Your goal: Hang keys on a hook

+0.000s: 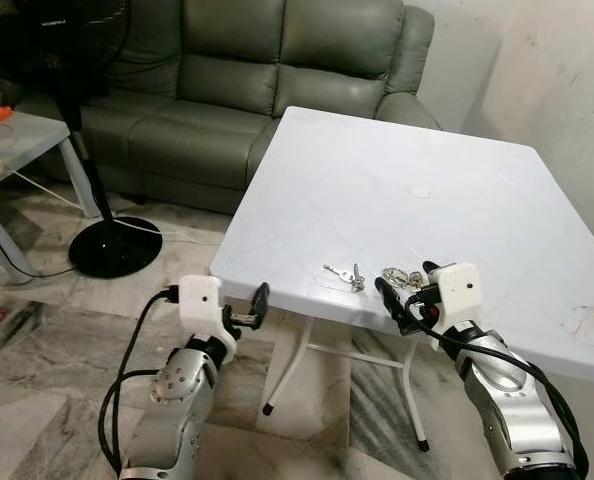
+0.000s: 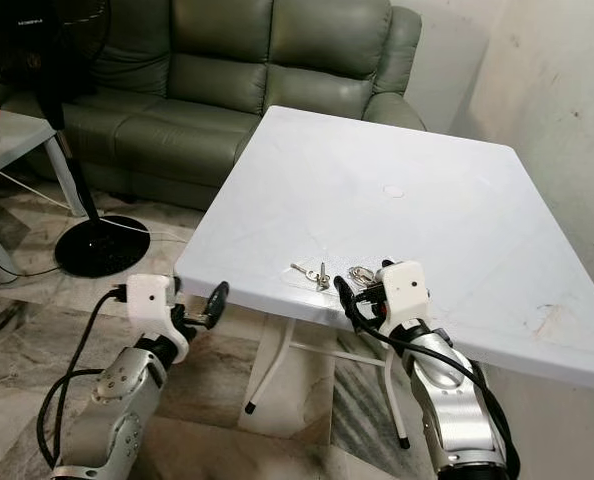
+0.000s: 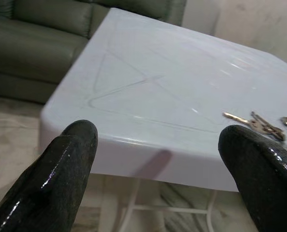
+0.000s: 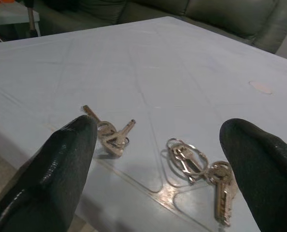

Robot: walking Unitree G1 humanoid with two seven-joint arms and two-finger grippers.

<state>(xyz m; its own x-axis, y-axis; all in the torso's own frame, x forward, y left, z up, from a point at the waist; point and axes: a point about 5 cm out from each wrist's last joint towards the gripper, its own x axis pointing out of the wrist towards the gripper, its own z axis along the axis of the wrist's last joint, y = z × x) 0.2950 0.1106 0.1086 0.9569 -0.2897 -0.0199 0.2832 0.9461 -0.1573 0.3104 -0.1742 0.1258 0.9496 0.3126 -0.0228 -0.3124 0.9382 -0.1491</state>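
Note:
Two bunches of keys lie near the front edge of the white plastic table. One small key set lies to the left, and a ringed key bunch lies to its right. My right gripper hovers open just over the table's front edge, right in front of the ringed key bunch, with the small key set off to one side. My left gripper is open, in front of the table's front left corner, holding nothing. Its wrist view shows the keys farther along the table top.
A green sofa stands behind the table. A black standing fan and a small white side table are on the left. A pale wall rises on the right. The floor is marbled tile, with the table's white legs between my arms.

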